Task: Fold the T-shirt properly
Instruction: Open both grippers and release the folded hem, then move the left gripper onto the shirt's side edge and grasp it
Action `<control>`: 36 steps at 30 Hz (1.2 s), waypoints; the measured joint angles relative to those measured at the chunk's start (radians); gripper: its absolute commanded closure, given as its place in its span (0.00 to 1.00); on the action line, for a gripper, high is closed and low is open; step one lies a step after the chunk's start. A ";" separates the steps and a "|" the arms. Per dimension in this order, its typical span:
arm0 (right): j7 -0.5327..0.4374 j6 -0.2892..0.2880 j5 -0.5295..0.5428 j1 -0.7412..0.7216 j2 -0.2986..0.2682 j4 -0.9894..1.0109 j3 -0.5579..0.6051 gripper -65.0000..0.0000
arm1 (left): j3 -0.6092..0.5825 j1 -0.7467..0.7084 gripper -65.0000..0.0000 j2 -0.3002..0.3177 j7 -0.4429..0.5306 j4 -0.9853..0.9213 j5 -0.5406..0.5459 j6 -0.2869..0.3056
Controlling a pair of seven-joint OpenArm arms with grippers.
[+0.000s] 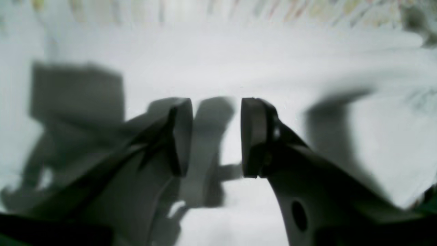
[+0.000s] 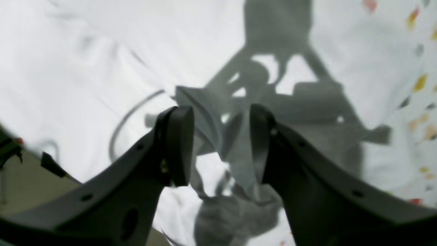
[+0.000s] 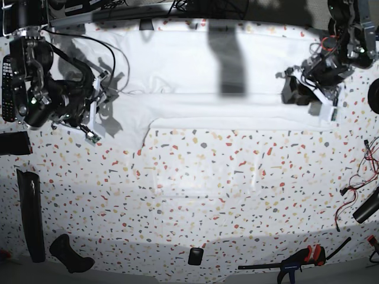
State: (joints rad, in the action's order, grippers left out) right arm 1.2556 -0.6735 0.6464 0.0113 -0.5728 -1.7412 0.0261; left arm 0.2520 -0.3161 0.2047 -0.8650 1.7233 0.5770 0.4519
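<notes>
A speckled white worktop [image 3: 195, 195] fills the base view, with the shirt [image 3: 195, 77] spread across its far part, reaching close to the far edge. The shirt's near edge runs straight between the two arms, and a sleeve hangs down at its left end in that view. In front of it lies a wide bare stretch of worktop. Tools lie only along the near and side edges: a clamp [image 3: 296, 260], a small black block [image 3: 195, 255] and a remote [image 3: 7, 89]. The left jaws [image 1: 216, 136] stand apart over white cloth, holding nothing. The right jaws [image 2: 221, 145] stand apart too, over the shirt; whether they touch it is unclear.
</notes>
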 measured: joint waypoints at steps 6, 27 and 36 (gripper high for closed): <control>-0.069 -0.005 -0.011 -0.006 0.035 0.196 -0.006 0.59 | -0.068 0.011 0.65 0.010 0.081 -0.122 0.027 0.008; -0.262 0.011 -0.086 -0.122 0.072 0.431 -0.012 0.59 | -0.260 0.375 0.67 0.005 0.140 -0.476 -0.084 0.027; -0.260 0.011 -0.085 -0.122 0.071 0.431 -0.012 0.59 | -0.267 0.283 0.67 0.026 -0.046 -0.231 -0.164 -0.031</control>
State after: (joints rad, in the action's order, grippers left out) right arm 0.9958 -0.6628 0.5617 -0.1112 -0.5014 -1.3098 0.0139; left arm -0.0147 -0.0330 0.2306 -0.9108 1.4921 0.4133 0.4213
